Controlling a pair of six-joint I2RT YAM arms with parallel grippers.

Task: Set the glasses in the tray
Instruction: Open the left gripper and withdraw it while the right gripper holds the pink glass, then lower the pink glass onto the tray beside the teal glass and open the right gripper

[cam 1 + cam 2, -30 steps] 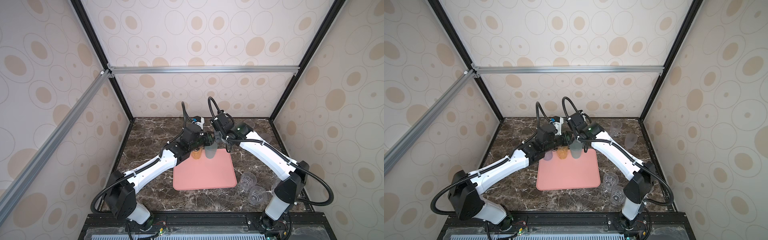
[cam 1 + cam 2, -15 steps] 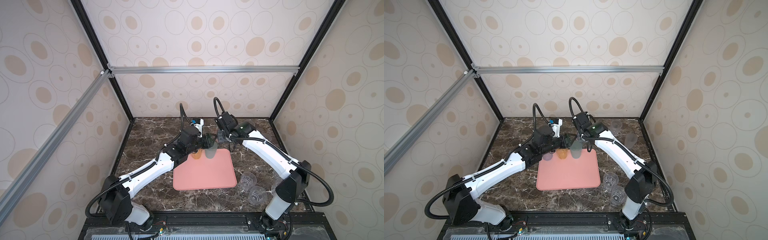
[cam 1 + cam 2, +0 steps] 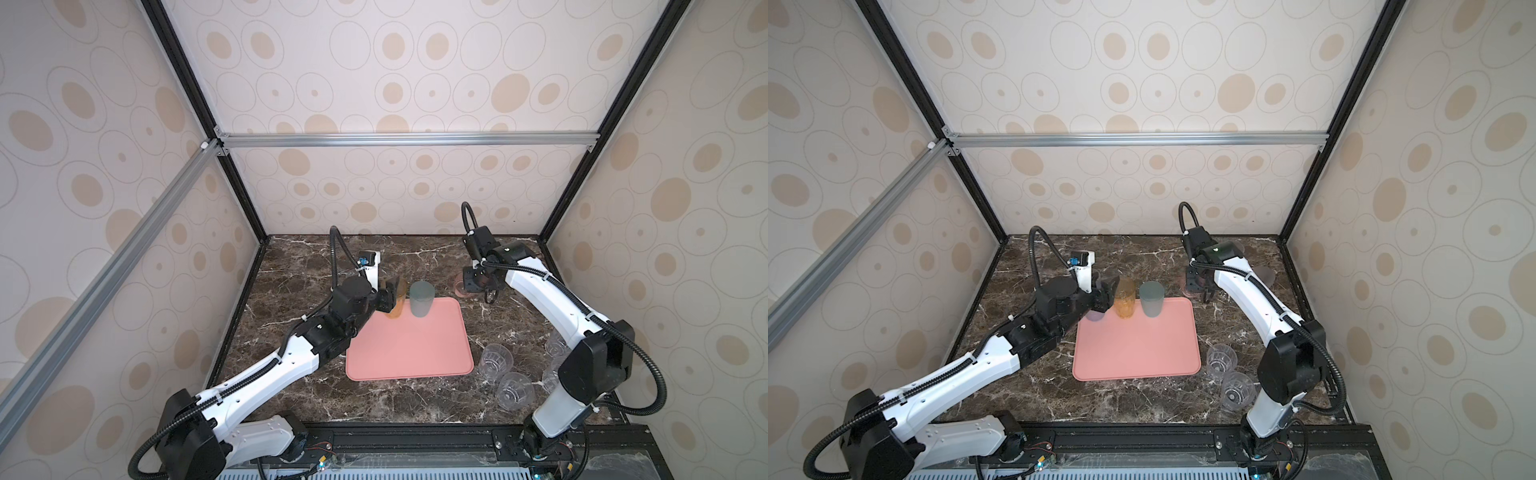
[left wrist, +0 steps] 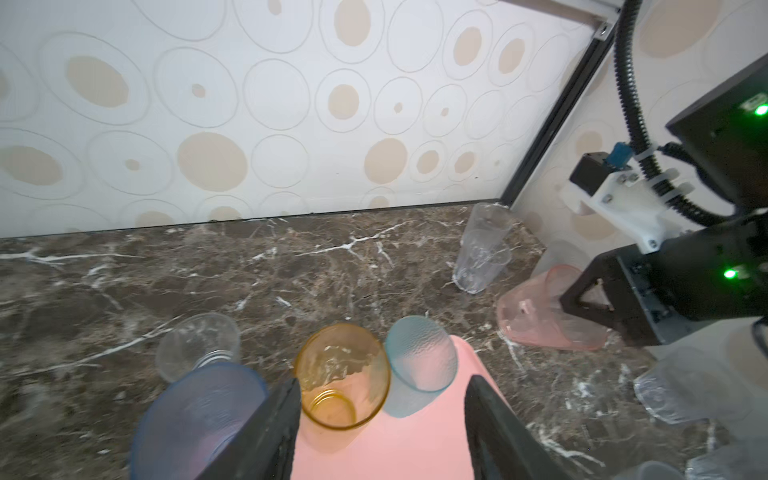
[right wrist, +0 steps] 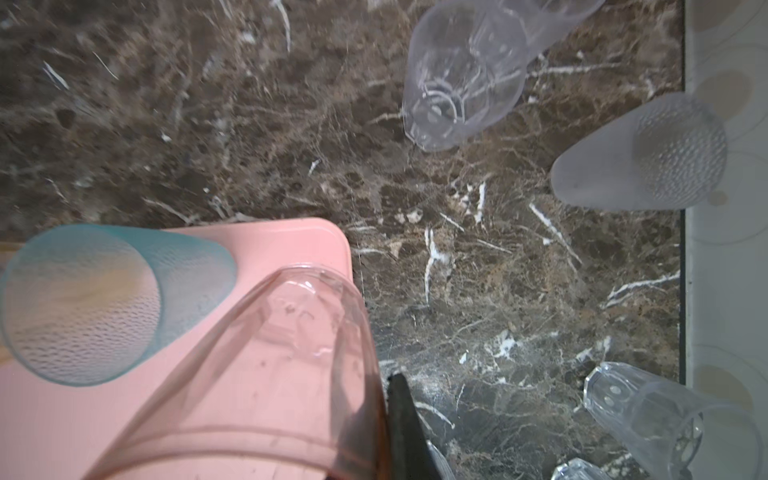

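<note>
The salmon tray (image 3: 409, 349) lies flat in the middle of the dark marble bench (image 3: 299, 266). Three of the glasses stand upright at its far edge: a grey-blue tumbler at the far left corner, an amber tumbler near the middle and a teal tumbler (image 3: 1151, 300) just beside it on its right, close but not clearly touching. The rest of the tray is bare.

The left claw (image 4: 383, 378) is released. Its two dark fingers (image 4: 270, 428) stand well apart, and the amber tumbler sits just ahead of the gap between them. The grey-blue tumbler (image 3: 1094, 314) stands on the tray at its far left corner, partly hidden under that claw, with a small clear one (image 4: 197, 345) just behind it.

The right claw (image 4: 559, 301) is clenched on the rim of a pink tumbler (image 4: 536, 320), which it holds tilted, off the tray and near the far right corner. Whether its base touches the bench cannot be told.

Two clear faceted tumblers (image 3: 494, 360) stand on the bench just right of the tray's near corner, and more show partly behind the right arm. Another clear tumbler (image 4: 482, 249) stands by the far right corner of the bench, and a frosted one (image 5: 640, 153) is near the right wall
</note>
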